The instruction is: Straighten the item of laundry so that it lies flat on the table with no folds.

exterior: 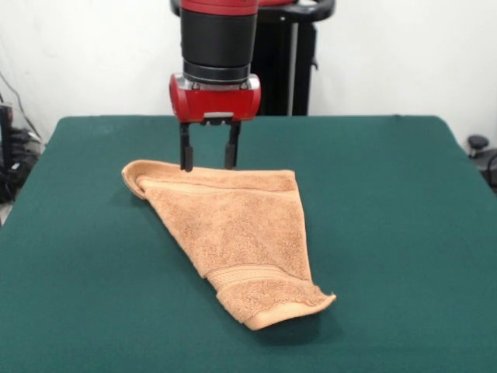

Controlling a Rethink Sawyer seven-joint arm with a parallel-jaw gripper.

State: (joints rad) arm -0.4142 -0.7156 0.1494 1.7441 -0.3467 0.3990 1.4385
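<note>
An orange-tan terry towel [229,229] lies on the dark green table [388,202] in a roughly triangular, folded shape. Its far edge runs from a rolled corner at the left to a corner at the right. It narrows toward a hemmed end with a woven band near the front. My gripper [209,165] hangs straight down from the red and black arm over the towel's far edge, left of its middle. Its two black fingers are apart, with their tips well above the towel. Nothing is held between them.
Bare green cloth surrounds the towel on all sides. The black pedestal [291,62] stands behind the table's far edge. Cables and dark equipment [12,148] sit off the table at the left, and a small black object [477,144] at the right.
</note>
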